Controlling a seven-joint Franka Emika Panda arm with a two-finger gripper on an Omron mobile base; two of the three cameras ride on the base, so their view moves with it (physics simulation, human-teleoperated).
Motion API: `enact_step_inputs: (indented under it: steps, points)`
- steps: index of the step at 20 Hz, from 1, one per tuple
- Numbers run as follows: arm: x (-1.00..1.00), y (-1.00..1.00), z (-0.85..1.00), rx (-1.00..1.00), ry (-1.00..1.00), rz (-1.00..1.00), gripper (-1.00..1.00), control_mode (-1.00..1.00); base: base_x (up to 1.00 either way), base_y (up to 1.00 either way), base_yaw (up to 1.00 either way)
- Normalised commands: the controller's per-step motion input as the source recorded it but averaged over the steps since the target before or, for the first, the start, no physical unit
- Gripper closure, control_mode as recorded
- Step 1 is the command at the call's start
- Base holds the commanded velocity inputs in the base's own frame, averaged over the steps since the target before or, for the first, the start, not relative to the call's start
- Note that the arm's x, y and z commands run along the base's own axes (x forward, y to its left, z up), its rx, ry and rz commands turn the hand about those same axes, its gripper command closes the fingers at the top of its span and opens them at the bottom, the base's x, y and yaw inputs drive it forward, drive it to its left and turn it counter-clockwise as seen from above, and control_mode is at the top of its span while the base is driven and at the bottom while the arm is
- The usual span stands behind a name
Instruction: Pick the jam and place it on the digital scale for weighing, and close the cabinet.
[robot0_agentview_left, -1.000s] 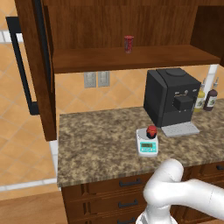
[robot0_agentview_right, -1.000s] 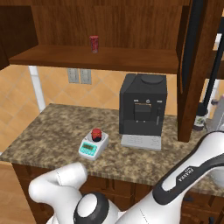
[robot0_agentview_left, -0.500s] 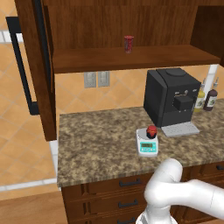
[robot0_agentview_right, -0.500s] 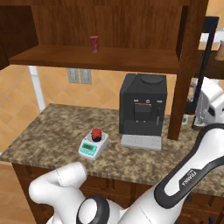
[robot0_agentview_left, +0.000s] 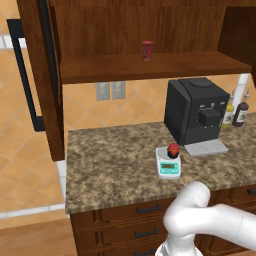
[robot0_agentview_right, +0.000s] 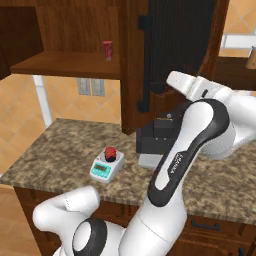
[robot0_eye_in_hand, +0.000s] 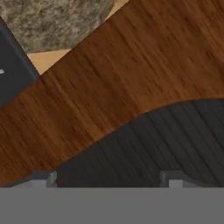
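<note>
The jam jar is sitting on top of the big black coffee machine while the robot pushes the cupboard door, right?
Not quite. The jam sits on the digital scale, on the counter in front of the coffee machine, not on top of it; the left base view shows this. The rest holds: in the right base view the arm is up against the cabinet door.

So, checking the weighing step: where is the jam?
The jam sits on the digital scale, on the counter left of the coffee machine.

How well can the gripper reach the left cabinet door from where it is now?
Probably not directly: the gripper is against the right cabinet door, and the left cabinet door stands open far across the counter.
</note>
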Motion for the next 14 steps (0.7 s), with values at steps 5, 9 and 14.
enact_step_inputs:
  steps: [5,9,14]
  points:
    - [0.58,1.00,0.09,-0.35,0.04,-0.25,-1.00,-1.00,0.00,0.00,0.00]
    - [0.75,1.00,0.00,-0.28,0.01,-0.33,-1.00,-1.00,0.00,0.00,0.00]
    - [0.92,1.00,-0.01,-0.25,0.00,-0.39,-1.00,-1.00,0.00,0.00,0.00]
